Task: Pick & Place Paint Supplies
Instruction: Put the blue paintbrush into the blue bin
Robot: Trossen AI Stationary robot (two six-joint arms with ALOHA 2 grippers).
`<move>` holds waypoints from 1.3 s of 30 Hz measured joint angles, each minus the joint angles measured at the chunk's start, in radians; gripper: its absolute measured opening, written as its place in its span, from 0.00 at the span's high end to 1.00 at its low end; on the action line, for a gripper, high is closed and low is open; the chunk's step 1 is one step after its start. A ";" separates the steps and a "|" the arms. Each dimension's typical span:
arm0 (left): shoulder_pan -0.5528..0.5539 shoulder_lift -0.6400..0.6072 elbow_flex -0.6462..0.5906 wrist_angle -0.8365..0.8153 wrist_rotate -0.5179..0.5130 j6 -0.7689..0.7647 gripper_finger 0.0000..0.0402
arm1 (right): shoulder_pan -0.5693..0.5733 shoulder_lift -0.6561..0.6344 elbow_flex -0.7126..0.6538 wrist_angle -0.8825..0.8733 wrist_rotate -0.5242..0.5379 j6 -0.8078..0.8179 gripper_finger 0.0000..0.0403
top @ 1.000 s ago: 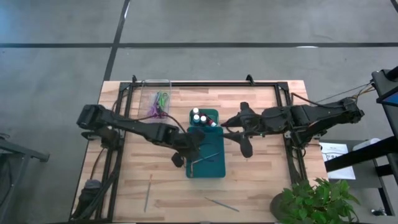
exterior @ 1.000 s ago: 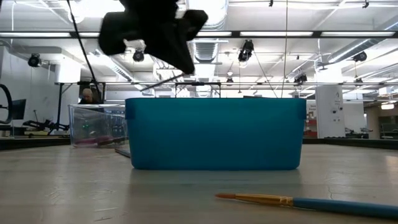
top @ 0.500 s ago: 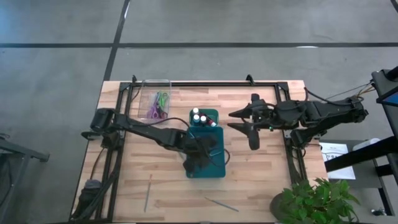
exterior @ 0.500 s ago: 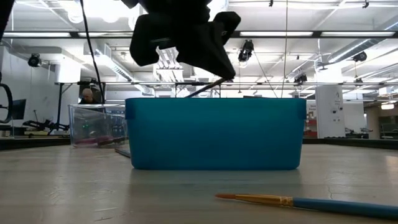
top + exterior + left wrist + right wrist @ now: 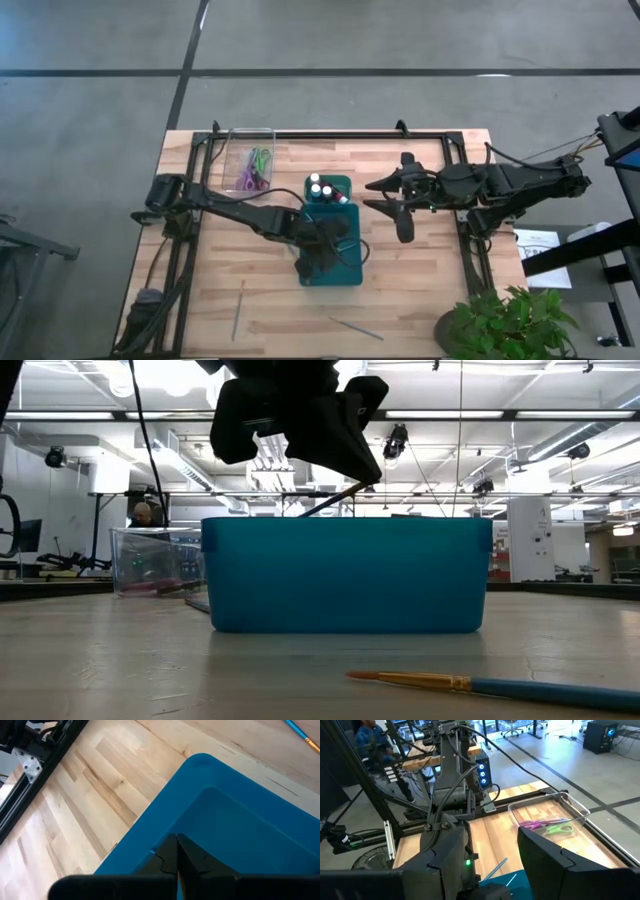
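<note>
The left end effector (image 5: 318,252) hangs low with fingers pressed together; the right end effector (image 5: 388,205) hovers half-spread.

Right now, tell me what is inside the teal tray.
In the teal tray: thin brushes. The left gripper, shut on a thin brush, covers much of the middle.
</note>
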 joint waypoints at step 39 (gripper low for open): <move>0.002 -0.041 0.000 -0.092 -0.231 -0.031 0.78 | 0.000 0.001 0.000 -0.042 -0.002 0.033 0.55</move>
